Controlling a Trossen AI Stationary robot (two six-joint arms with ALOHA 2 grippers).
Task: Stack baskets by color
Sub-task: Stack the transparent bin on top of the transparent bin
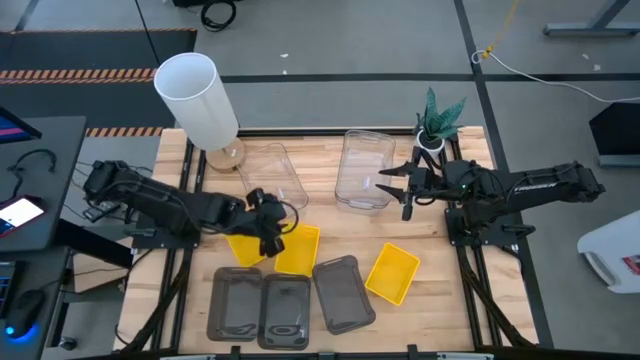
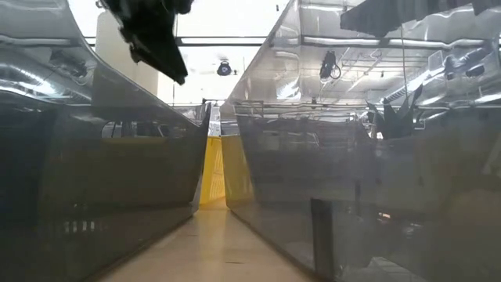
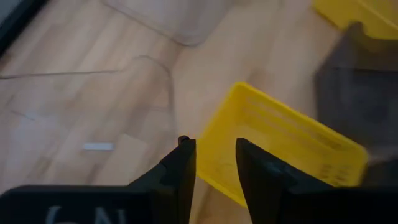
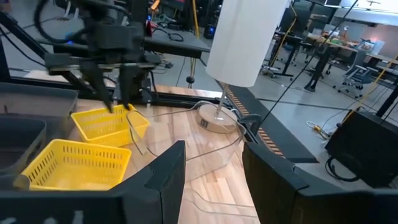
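Three yellow baskets lie on the wooden table: one (image 1: 242, 248) under my left arm, one (image 1: 300, 250) beside it, one (image 1: 392, 272) further right. Three dark grey baskets (image 1: 285, 308) sit in a row along the near edge. Two clear baskets (image 1: 272, 172) (image 1: 365, 168) rest at the back. My left gripper (image 1: 272, 240) slants down, part open, well above the middle yellow basket's back end. My right gripper (image 1: 400, 190) hovers open and level over the right clear basket's edge, with nothing between its fingers (image 4: 211, 180). My left gripper has its fingers high above the middle yellow basket's back wall, coming slanting down from the table's left. Neither finger touches the wall. The basket lies flat on the table.
A tall white cylinder on a round base (image 1: 195, 100) stands at the back left, and a small potted plant (image 1: 438, 120) at the back right. In the low view the dark grey baskets' walls (image 2: 117, 196) fill the foreground. Bare wood lies between the clear and grey baskets.
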